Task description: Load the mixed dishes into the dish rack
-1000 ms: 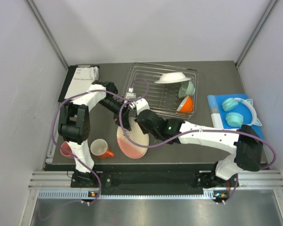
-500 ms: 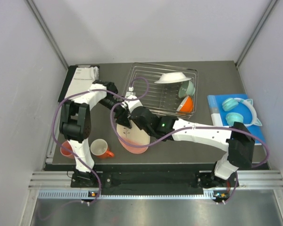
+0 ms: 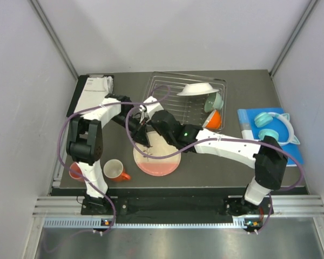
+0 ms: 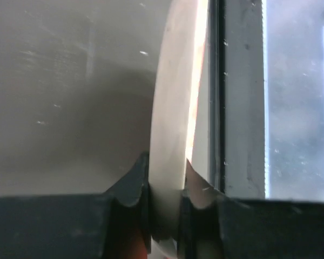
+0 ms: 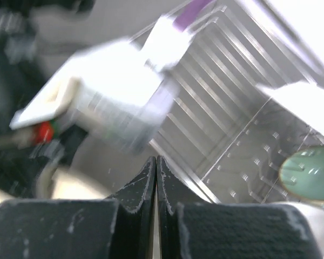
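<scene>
Fingers [image 4: 132, 186] of our left gripper [image 4: 164, 202] pinch the rim of the pink-and-cream plate [image 4: 175, 108], which we see above the table [image 3: 216, 170] just in front of the dish rack [image 3: 170, 86]. Our right gripper [image 5: 155, 183] is pressed fully together, empty, over the rack's left side.

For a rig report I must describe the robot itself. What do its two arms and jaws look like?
The left arm and right arm have white shells with black joints. A purple cable runs along each. The right arm carries a small green light. The jaws are matte black, the right pair scratched.
</scene>
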You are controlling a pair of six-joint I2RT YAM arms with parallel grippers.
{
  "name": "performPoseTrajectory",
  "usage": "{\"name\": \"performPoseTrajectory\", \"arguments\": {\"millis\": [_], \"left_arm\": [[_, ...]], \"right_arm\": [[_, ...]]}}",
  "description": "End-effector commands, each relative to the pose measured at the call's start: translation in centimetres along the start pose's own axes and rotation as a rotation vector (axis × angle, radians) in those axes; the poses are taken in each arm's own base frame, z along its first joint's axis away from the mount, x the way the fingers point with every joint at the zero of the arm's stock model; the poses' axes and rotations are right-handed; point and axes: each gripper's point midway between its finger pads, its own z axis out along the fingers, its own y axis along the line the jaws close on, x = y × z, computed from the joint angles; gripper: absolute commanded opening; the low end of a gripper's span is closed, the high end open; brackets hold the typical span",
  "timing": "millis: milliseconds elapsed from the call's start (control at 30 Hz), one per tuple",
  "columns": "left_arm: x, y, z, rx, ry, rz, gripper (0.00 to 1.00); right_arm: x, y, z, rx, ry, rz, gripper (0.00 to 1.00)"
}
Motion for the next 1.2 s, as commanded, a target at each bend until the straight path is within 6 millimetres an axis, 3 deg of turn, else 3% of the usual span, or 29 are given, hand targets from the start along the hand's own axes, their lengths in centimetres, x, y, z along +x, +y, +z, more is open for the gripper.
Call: {"name": "performPoseTrajectory", "arguments": {"millis": [0,133,233,333,400,433,467,533,567,600,633,700,733,767,800,867,900,967,1067,1100,1167], "left_arm": [[-1.1,-5.5,-0.8,0.083,-0.032,-0.097,0.0],[-1.7,-5.5,-1.1,0.072,-0.033,-0.097,0.0],[-2.1,-5.6,-1.7,0.044,-0.023,-0.1,0.0],[-3.8,-5.7,-3.4,-0.023,-0.036,-0.093,0.0],[-6.2,-6.4,-5.1,-0.098,-0.05,-0.006,0.0],[-7.0,-6.7,-5.9,-0.144,-0.05,-0.021,0.0],[-9.2,-7.5,-7.4,-0.216,-0.076,0.043,0.0],[-12.2,-7.6,-9.2,-0.341,-0.13,0.085,0.0],[-14.0,-8.2,-11.3,-0.466,-0.145,0.161,0.0],[-15.3,-8.8,-11.9,-0.525,-0.161,0.203,0.0],[-17.3,-9.1,-12.9,-0.593,-0.205,0.248,0.0],[-19.8,-11.1,-14.1,-0.694,-0.224,0.358,0.0],[-20.7,-11.5,-14.4,-0.727,-0.235,0.385,0.0],[-22.4,-12.3,-14.2,-0.746,-0.252,0.453,0.0],[-23.0,-12.0,-14.5,-0.8,-0.247,0.478,0.0],[-24.8,-12.9,-13.1,-0.801,-0.264,0.581,0.0],[-25.1,-12.7,-12.8,-0.837,-0.25,0.606,0.0],[-26.2,-13.4,-9.8,-0.815,-0.214,0.713,0.0],[-26.7,-13.1,-6.5,-0.8,-0.156,0.771,0.0],[-27.1,-12.4,-6.4,-0.857,-0.122,0.825,0.0],[-26.3,-12.3,-4.0,-0.856,-0.053,0.915,0.0]], "right_arm": [[-5.4,-2.5,0.4,0.067,-0.147,0.113,0.0],[-5.5,-2.5,0.4,0.071,-0.151,0.136,0.0],[-6.2,-3.7,-0.6,0.107,-0.168,0.152,0.0],[-8.1,-5.8,-3.0,0.139,-0.213,0.184,0.0],[-9.8,-7.9,-5.8,0.163,-0.262,0.222,0.01],[-10.4,-8.7,-6.9,0.17,-0.284,0.239,0.07],[-11.8,-10.4,-9.3,0.182,-0.333,0.277,0.13],[-13.0,-12.9,-12.1,0.229,-0.383,0.328,0.26],[-14.0,-14.9,-14.9,0.248,-0.439,0.382,0.32],[-14.2,-16.4,-16.6,0.283,-0.464,0.423,0.41],[-14.7,-18.4,-19.4,0.303,-0.517,0.482,0.58],[-14.0,-20.6,-21.8,0.353,-0.56,0.58,0.82],[-13.6,-21.4,-22.8,0.373,-0.577,0.62,0.99],[-13.4,-23.1,-25.3,0.385,-0.641,0.696,1.0],[-11.9,-23.3,-25.2,0.406,-0.632,0.708,1.0],[-10.9,-24.7,-27.5,0.416,-0.691,0.778,1.0],[-9.6,-24.5,-27.0,0.43,-0.672,0.774,1.0],[-8.0,-25.0,-27.5,0.457,-0.657,0.791,1.0],[-5.5,-25.6,-27.6,0.523,-0.6,0.791,1.0],[-4.9,-25.7,-27.7,0.535,-0.589,0.794,1.0],[-3.9,-26.1,-28.3,0.548,-0.585,0.809,1.0]]}}
